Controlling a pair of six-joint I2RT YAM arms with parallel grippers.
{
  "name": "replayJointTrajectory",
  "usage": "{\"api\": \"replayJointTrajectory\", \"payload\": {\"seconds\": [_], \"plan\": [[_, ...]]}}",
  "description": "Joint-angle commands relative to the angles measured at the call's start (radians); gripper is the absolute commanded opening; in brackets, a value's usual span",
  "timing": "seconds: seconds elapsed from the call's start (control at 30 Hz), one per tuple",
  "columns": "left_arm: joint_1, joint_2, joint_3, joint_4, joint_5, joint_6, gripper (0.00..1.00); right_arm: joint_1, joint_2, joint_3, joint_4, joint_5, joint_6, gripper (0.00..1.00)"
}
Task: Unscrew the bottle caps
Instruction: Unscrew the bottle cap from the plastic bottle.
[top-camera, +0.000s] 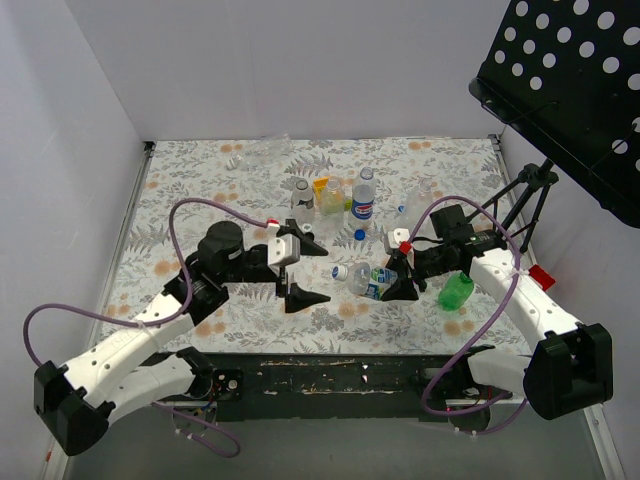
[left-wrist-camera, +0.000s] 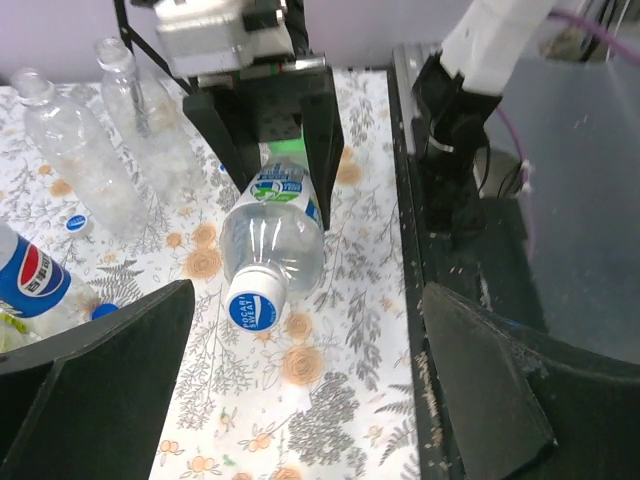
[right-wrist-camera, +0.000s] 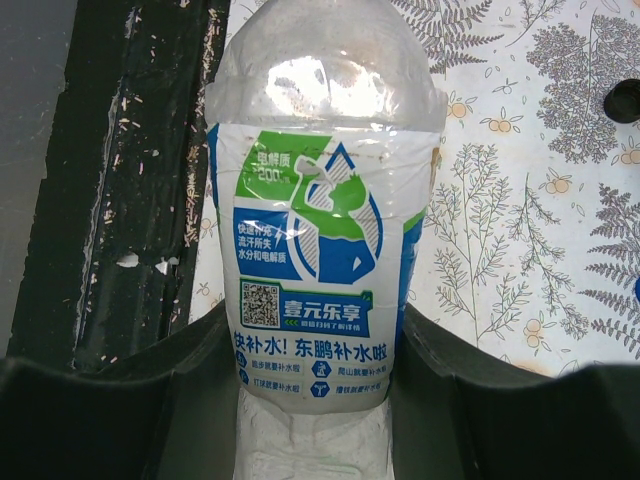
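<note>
A clear bottle (top-camera: 372, 280) with a blue and green label (right-wrist-camera: 312, 260) is held on its side above the floral table. My right gripper (top-camera: 394, 272) is shut on its lower body, a finger (right-wrist-camera: 110, 420) pressed to each side. Its white cap with a blue top (left-wrist-camera: 253, 308) is still on the neck and points at my left gripper (top-camera: 322, 275). That gripper stands wide open, its fingers (left-wrist-camera: 100, 385) apart on either side of empty air just short of the cap (top-camera: 340, 272), touching nothing.
Behind stand a Pepsi bottle (top-camera: 364, 195), a yellowish bottle (top-camera: 330, 197) and a clear bottle (top-camera: 301, 200). A loose blue cap (top-camera: 359, 235) lies near them. A green bottle (top-camera: 457, 290) lies by the right arm. A black perforated stand (top-camera: 570, 80) overhangs the right corner.
</note>
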Motion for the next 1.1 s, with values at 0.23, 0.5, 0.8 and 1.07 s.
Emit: {"api": "replayJointTrajectory", "payload": {"seconds": [0.23,0.5,0.8,1.07], "plan": [[0.004,0.238,0.075,-0.049,0.142,0.270,0.85,0.004,0.001,0.019,-0.017,-0.029,-0.011,0.14],[0.002,0.281,0.092,-0.023,0.137,0.236,0.70,0.002,0.000,0.015,-0.014,-0.029,-0.011,0.14],[0.002,0.271,0.067,0.032,0.108,0.196,0.59,0.004,-0.004,0.012,-0.014,-0.031,-0.010,0.14],[0.002,0.283,0.069,0.034,0.094,0.161,0.20,0.002,-0.005,0.015,-0.014,-0.029,-0.008,0.14]]}}
